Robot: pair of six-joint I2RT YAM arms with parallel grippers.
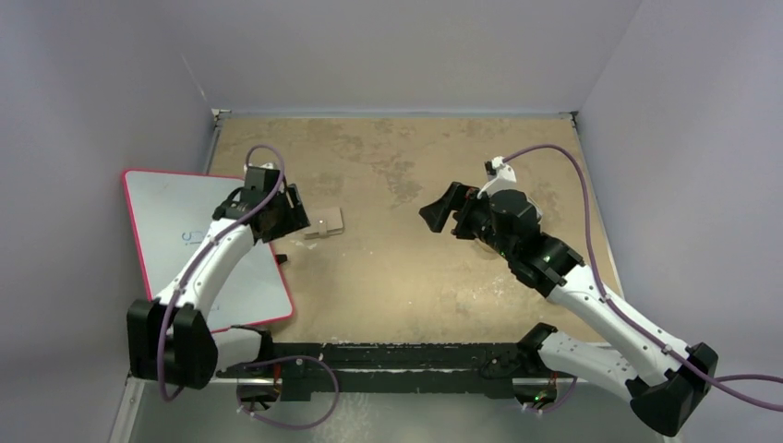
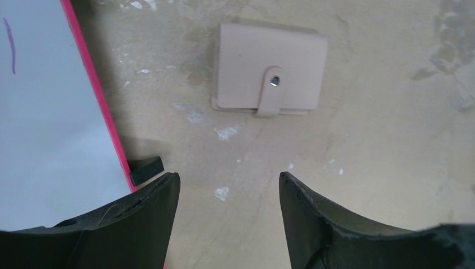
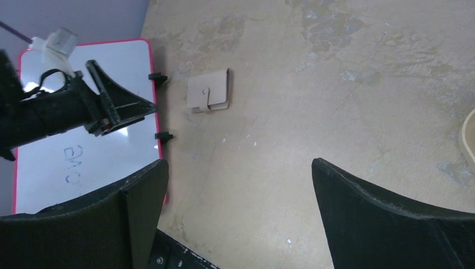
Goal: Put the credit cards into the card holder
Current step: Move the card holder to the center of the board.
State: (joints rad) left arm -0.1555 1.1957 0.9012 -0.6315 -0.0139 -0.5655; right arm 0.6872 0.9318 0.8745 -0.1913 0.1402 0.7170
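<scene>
L arm bent at elbow, reaching fwd over the pink-rimmed whiteboard (image 1: 175, 221); L tool (image 2: 229, 185) tilted down, jaws apart, nothing btwn them. R arm stretched fwd-left over the surface (image 1: 397, 277); R tool (image 3: 240, 168) jaws wide, empty. Task item: card holder (image 2: 270, 75) lies flat on surface, folded shut w/ strap snapped, just beyond L tool, near board's edge, well apart from R tool. Pale curved rim (image 3: 469, 140) cut off at R wrist view's edge; can't ID.

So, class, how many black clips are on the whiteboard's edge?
2. Both sit on the edge of the whiteboard facing the card holder: the first clip toward its far end, the second clip toward its near end. Others may be hidden.
</scene>
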